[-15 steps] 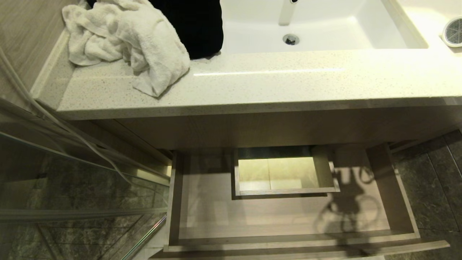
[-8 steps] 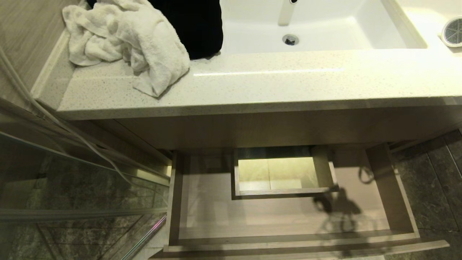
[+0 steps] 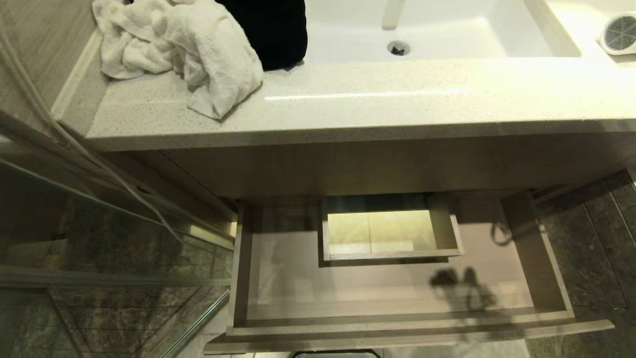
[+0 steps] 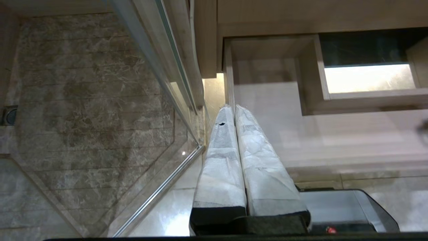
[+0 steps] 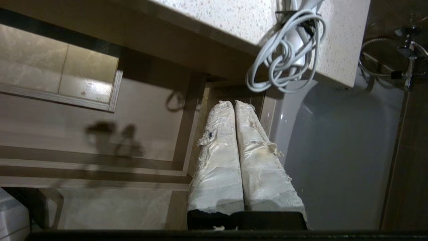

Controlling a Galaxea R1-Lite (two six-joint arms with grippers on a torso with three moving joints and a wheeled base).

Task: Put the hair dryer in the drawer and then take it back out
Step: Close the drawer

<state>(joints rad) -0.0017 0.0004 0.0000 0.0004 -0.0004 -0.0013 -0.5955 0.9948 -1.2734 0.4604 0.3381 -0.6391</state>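
While the drawer hangs open: the drawer (image 3: 240, 268) is pulled well out under the countertop (image 3: 397, 104) and I see nothing inside, just shadows on its floor

hair dryer: up on the countertop at the robot's far right, beside the sink (image 3: 546, 30); the hair dryer (image 3: 618, 34) only shows its grey grille in the head view; the coiled cord (image 5: 284, 57) dangles over the counter's edge

right gripper: right gripper (image 5: 234, 104) sits low off the drawer's right side, below that cord; fingers pressed together, holding nothing

left gripper: left gripper (image 4: 234, 108) parked near the drawer's left wall; fingers closed too, empty

step in hand: my guess is fetching the dryer, though an empty drawer would also fit the job being over; can't tell which

doing it well: spread the fingers before reaching; take the barrel or handle, not the cord, or it'll swing and drag

edges: the counter lip overhangs the drawer, so come out from under it before rising; the boxed cut-out (image 3: 390, 256) takes up the mid-back

open room: wide bare floor in front of the cut-out and to both sides; glass panel (image 3: 99, 238) crowds the left; towel (image 3: 198, 49) is well away
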